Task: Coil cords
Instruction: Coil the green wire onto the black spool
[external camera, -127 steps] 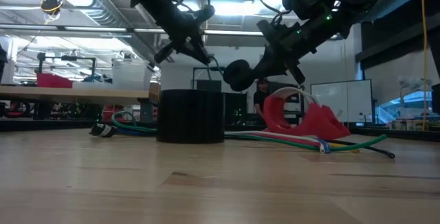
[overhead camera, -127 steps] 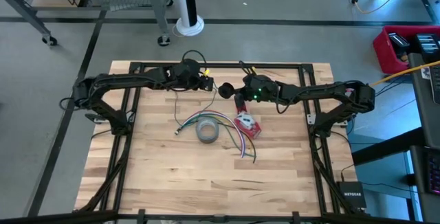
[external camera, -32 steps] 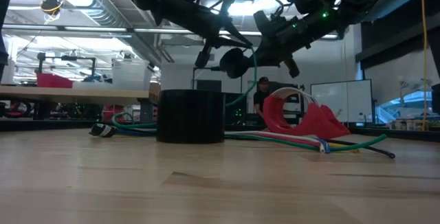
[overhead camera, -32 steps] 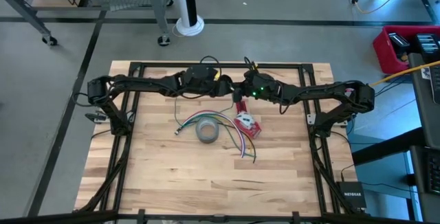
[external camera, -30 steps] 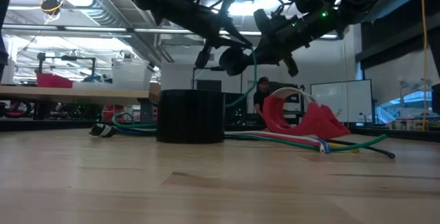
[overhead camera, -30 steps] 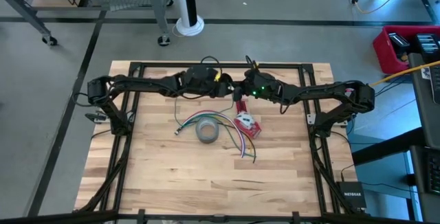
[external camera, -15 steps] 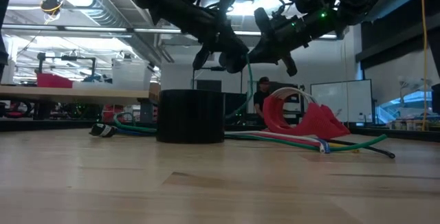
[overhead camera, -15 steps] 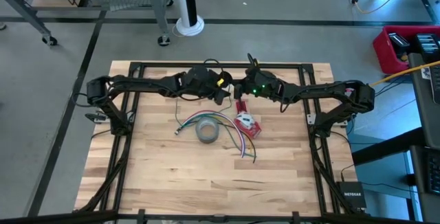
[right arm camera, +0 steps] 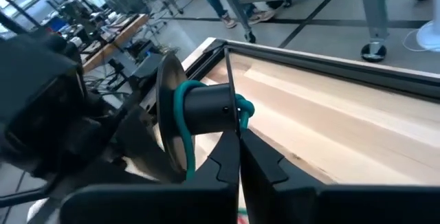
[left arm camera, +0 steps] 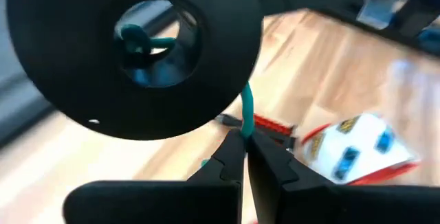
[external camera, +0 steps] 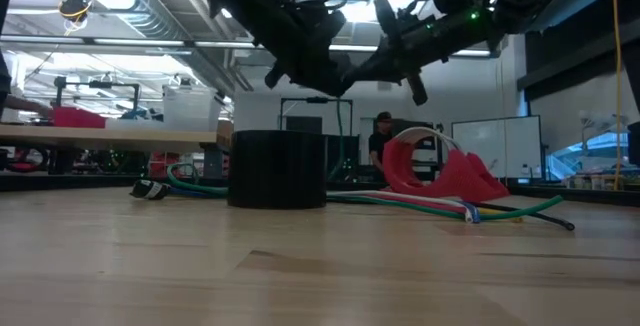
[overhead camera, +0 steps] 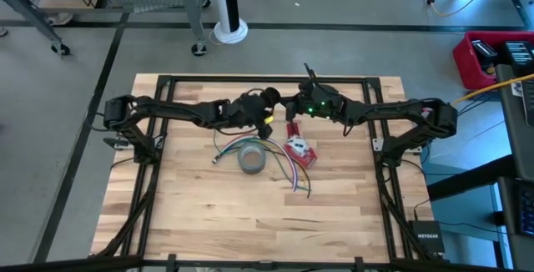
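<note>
Green cord [overhead camera: 269, 120] is in play up at the far middle of the table in the high view, where the left gripper [overhead camera: 269, 115] and the right gripper [overhead camera: 292, 109] meet almost nose to nose above the wood. Below them lie the grey tape roll [overhead camera: 251, 158], a red-and-white packet [overhead camera: 300, 150] and a fan of loose coloured wires [overhead camera: 284, 170], all well clear of the winding.

Low view now: both grippers hang high over the tabletop, and the cord [external camera: 346, 131] drops as a thin, near-vertical line behind the dark roll [external camera: 277, 169]. So its free length runs up and down, tail toward the table.

Left wrist view: the fingers [left arm camera: 230, 157] are pinched together on the green strand [left arm camera: 245, 107], just under a black spool disc [left arm camera: 134, 52] seen face on, with a loop of cord showing through its centre hole. The strand's long axis runs straight from the fingertips up to the disc's rim.

Right wrist view: this gripper [right arm camera: 239, 141] is closed on the thin rim of one of the black spool's flanges; teal cord [right arm camera: 182, 114] already circles the barrel beside the flange, so the winding axis lies along the barrel, crosswise to the hanging tail.

To do this well, I'd keep light tension from the left pinch, feed the strand square to the barrel so turns sit side by side, and not let it ride over the flange.
</note>
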